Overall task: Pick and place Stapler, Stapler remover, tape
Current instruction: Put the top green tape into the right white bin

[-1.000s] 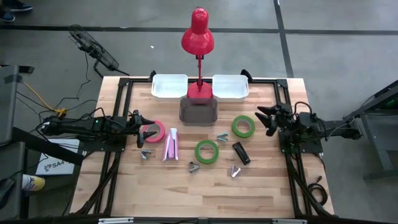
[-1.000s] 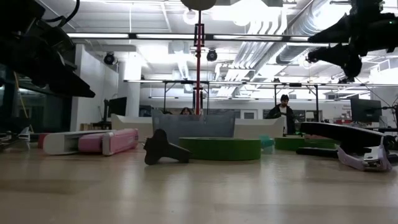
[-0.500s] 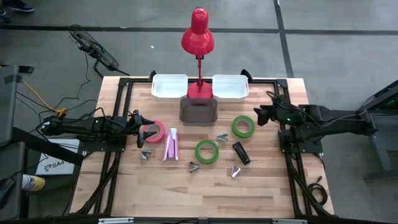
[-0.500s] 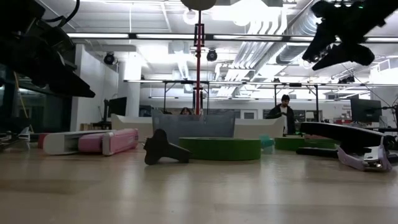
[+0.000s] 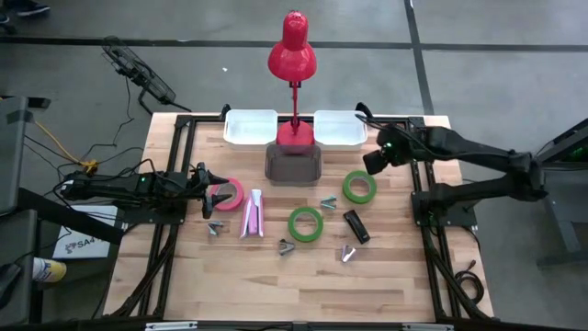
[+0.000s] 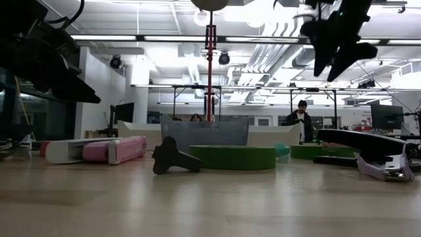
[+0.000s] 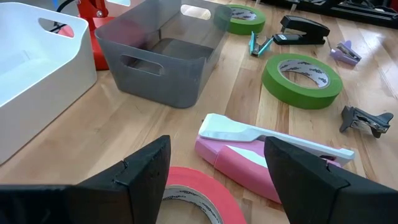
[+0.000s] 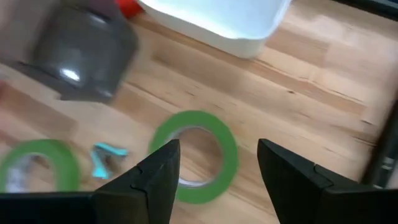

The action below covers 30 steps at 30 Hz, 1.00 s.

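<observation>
Right gripper [image 5: 374, 163] has swung in from the frame's right, fingers apart and empty, above the green tape [image 5: 359, 187] right of centre. Left gripper [image 5: 208, 191], fingers apart, waits beside the pink tape [image 5: 227, 193]. Pick likely next.

A pale wooden table [image 5: 230, 276] carries everything — two white bins [image 5: 250, 127] and a grey bin [image 5: 293, 163] at the frame's top centre, beside a red lamp's base [image 5: 295, 136]. Mid-frame lie pink tape [image 5: 228, 193], a pink stapler [image 5: 251, 213], two green tapes [image 5: 306, 222], a black stapler [image 5: 356, 226] — and small staple removers [image 5: 287, 246].
</observation>
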Each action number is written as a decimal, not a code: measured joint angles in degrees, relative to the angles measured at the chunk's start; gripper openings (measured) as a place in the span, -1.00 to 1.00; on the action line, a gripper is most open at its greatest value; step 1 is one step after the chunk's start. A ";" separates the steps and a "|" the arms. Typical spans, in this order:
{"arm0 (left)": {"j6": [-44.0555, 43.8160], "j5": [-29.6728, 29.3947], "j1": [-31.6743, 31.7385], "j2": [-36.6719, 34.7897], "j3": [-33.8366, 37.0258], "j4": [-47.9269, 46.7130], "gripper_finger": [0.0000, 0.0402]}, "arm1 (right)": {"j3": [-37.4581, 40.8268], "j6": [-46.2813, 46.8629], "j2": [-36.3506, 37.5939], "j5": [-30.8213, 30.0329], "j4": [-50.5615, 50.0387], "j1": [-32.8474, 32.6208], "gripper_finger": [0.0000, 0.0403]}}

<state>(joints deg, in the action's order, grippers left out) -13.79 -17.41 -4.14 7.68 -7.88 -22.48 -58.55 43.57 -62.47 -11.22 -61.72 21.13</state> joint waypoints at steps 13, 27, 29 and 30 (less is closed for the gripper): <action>-0.01 0.00 0.00 0.00 0.00 0.00 0.28 | 3.65 0.07 -15.45 6.46 -2.02 7.55 0.02; 0.01 0.00 0.00 0.02 0.00 0.00 0.28 | 3.67 1.42 -29.18 6.62 1.47 4.98 0.02; -0.01 0.01 0.00 0.01 0.00 -0.01 0.28 | 3.67 1.13 -30.22 6.12 1.44 4.94 0.02; 0.00 0.00 -0.01 0.00 0.00 0.00 0.28 | 3.76 1.12 -30.51 5.84 1.45 4.95 0.02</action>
<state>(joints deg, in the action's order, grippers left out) -13.80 -17.41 -4.15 7.68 -7.88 -22.48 -54.79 44.69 -92.98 -5.38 -60.27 26.09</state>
